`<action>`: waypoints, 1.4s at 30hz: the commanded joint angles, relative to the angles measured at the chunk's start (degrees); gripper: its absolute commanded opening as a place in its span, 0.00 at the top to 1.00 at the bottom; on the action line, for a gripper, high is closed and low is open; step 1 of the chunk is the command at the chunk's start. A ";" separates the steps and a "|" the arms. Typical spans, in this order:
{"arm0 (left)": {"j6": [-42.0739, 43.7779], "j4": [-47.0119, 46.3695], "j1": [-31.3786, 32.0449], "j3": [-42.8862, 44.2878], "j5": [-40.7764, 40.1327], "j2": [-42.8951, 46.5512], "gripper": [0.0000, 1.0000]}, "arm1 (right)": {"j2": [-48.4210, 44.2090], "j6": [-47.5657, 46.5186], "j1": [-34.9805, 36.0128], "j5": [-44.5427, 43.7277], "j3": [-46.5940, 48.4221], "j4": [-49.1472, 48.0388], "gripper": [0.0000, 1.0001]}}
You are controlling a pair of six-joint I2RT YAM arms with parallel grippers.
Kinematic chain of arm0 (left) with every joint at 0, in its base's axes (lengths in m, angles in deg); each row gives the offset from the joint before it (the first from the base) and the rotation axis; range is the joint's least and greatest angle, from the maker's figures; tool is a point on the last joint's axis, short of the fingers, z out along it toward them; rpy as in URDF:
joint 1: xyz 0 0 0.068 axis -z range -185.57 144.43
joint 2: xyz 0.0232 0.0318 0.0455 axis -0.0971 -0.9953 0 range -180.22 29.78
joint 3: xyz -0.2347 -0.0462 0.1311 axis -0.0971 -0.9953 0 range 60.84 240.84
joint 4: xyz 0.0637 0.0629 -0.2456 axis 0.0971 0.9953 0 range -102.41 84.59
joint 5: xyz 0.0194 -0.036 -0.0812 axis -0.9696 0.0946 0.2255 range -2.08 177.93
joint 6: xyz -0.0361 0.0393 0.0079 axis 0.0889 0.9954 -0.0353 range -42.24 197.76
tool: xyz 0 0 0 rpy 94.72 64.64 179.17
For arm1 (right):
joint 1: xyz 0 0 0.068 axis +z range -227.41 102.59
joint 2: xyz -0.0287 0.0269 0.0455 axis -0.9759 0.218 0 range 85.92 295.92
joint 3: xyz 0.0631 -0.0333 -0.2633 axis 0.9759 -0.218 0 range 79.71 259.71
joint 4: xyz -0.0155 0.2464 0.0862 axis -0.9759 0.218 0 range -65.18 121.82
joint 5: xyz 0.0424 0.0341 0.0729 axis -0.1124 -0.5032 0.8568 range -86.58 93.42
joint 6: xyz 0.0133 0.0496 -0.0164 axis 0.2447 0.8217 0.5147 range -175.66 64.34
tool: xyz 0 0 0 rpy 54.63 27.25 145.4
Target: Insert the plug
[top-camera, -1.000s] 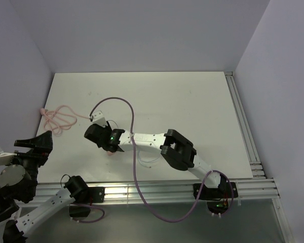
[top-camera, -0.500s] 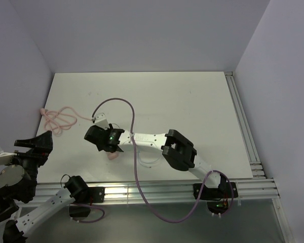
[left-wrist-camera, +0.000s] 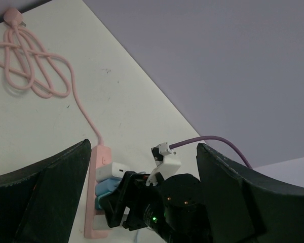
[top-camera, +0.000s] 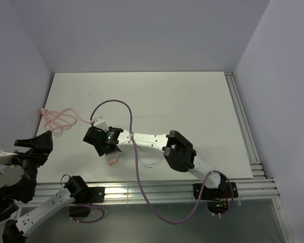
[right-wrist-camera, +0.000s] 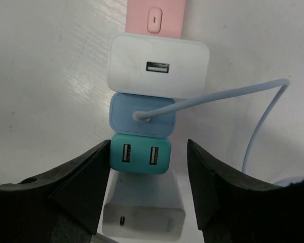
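The pink socket strip [right-wrist-camera: 156, 17] lies on the table with several chargers stacked on it: white [right-wrist-camera: 158, 63], blue [right-wrist-camera: 142, 126], teal [right-wrist-camera: 141, 155], and white [right-wrist-camera: 142, 212]. The pale wire [right-wrist-camera: 233, 93] ends in its small plug head [right-wrist-camera: 140, 117], which sits in the blue charger's face. My right gripper [right-wrist-camera: 148, 152] is open and empty, its fingers on either side of the teal charger, close above it. In the top view it [top-camera: 93, 139] covers most of the strip [top-camera: 112, 162]. My left gripper [top-camera: 35, 144] is open and empty, raised at the near left.
The strip's pink cord [top-camera: 61, 119] lies coiled at the table's left edge, also in the left wrist view [left-wrist-camera: 35, 71]. A purple robot cable [top-camera: 111, 101] arches over the right wrist. The thin wire [top-camera: 148, 163] loops on the table by the right forearm. Aluminium rails [top-camera: 243, 131] run along the right side.
My right gripper has shifted slightly toward the near side, and more of the strip's near end shows. The left arm has not moved.
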 commanded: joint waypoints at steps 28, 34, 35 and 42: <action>0.17 0.76 1.79 1.46 -1.43 0.58 0.10 | 2.25 -1.43 -1.72 7.87 12.44 10.63 0.40; 0.26 -0.03 2.14 1.02 -1.43 0.49 0.10 | 3.65 -1.87 -1.80 9.45 14.02 10.63 0.43; 0.26 0.06 2.14 1.10 -1.43 0.40 0.10 | 4.00 -1.96 -1.72 9.63 14.20 10.55 0.44; 0.00 0.24 2.49 1.19 -1.78 0.32 0.10 | 5.32 -1.96 -1.89 9.89 14.73 10.81 0.52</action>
